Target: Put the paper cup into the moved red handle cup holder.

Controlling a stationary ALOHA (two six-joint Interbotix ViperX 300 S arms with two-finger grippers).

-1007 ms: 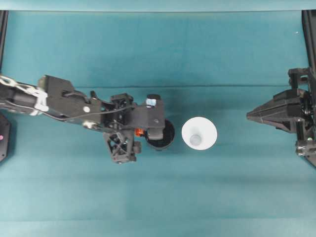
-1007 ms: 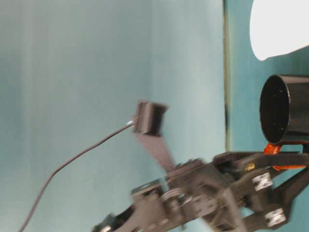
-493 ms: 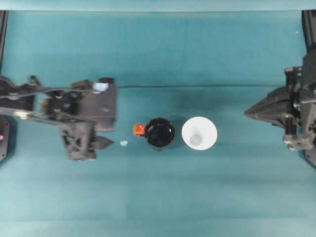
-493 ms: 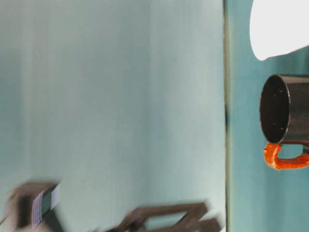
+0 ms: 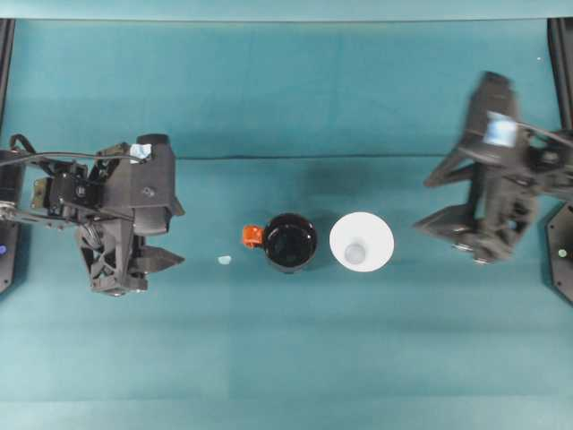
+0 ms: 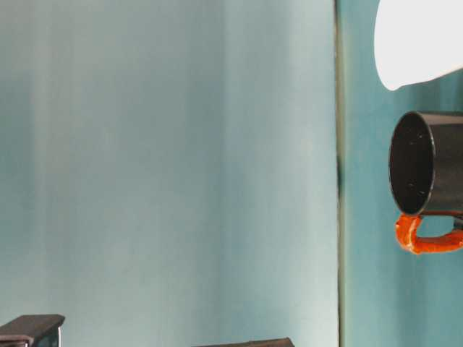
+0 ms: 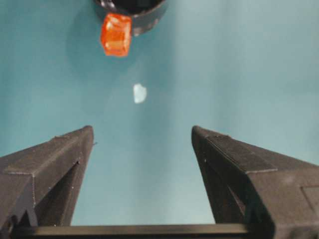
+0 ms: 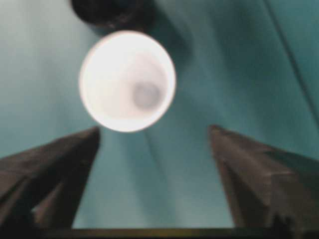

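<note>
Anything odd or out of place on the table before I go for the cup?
One thing: a small pale scrap lies loose on the cloth, just left of the red handle cup holder. The paper cup and holder stand upright, undamaged.

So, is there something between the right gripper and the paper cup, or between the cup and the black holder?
Nothing visible. The right gripper is open with bare cloth before the paper cup. The red handle cup holder stands right beside the cup, empty.

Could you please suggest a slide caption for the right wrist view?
Open right gripper facing the upright paper cup, with the black holder just beyond it.
</note>
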